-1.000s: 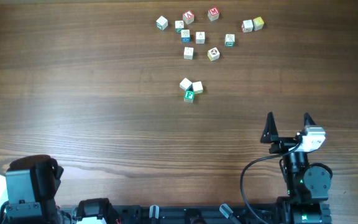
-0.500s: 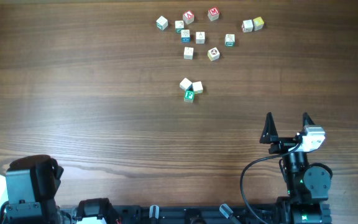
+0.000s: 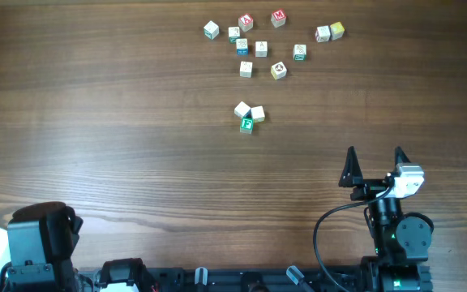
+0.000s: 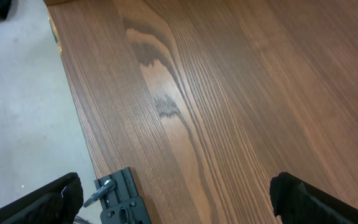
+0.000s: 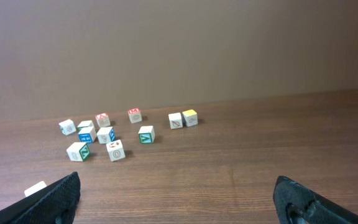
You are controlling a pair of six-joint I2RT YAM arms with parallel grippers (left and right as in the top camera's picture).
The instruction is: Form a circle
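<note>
The circle (image 3: 249, 115) is a tight cluster of three tiny cubes in the middle of the table: two pale ones and a green-faced one (image 3: 247, 124) with a white letter. My right gripper (image 3: 375, 158) stands open well to its lower right, pointing toward the far side. In the right wrist view the right gripper (image 5: 176, 182) has nothing between its wide-apart fingers, and a pale cube (image 5: 35, 188) shows beside the left finger. My left gripper (image 4: 176, 190) is open over bare wood at the table's left front corner.
Several loose letter cubes (image 3: 261, 49) lie scattered at the far side, from a white one (image 3: 211, 30) to a yellow one (image 3: 336, 30). The right wrist view shows the same cubes (image 5: 115, 150). The table's left edge (image 4: 73, 99) and a black mount bracket (image 4: 120, 202) show in the left wrist view.
</note>
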